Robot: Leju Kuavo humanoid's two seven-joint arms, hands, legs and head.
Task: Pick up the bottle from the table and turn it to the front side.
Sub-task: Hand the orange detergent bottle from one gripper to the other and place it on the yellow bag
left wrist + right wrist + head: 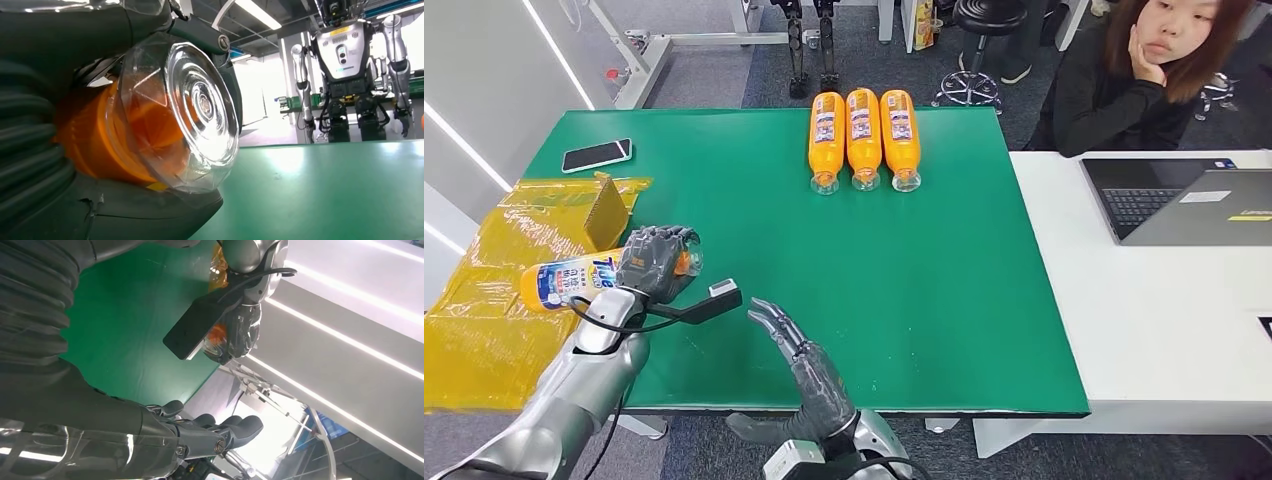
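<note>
My left hand: my left hand (656, 260) is wrapped around the bottle (574, 280) near its cap end, with my fingers closed tight on it.
Bottle: it lies on its side in my hand, over the left edge of the green table (924, 290), just by the yellow bag (484, 300).
Which way it points: its long side runs left to right. The clear cap points right, toward the middle of the table. The other end points left, over the bag. I can see a white and blue label on it.
Up close: in my left wrist view the round clear cap (195, 107) faces out, with the bottle's orange neck behind it.
My right hand: my right hand (789, 335) is held over the near part of the table, to the right of the bottle. My fingers are straight and a little apart, and I hold nothing.
Other bottles: three orange bottles (864, 135) lie side by side at the far side of the table.
Phone: a phone (596, 154) lies at the far left corner.
Person: a person (1144, 80) sits behind a white desk (1124, 300) with a laptop (1184, 200).
</note>
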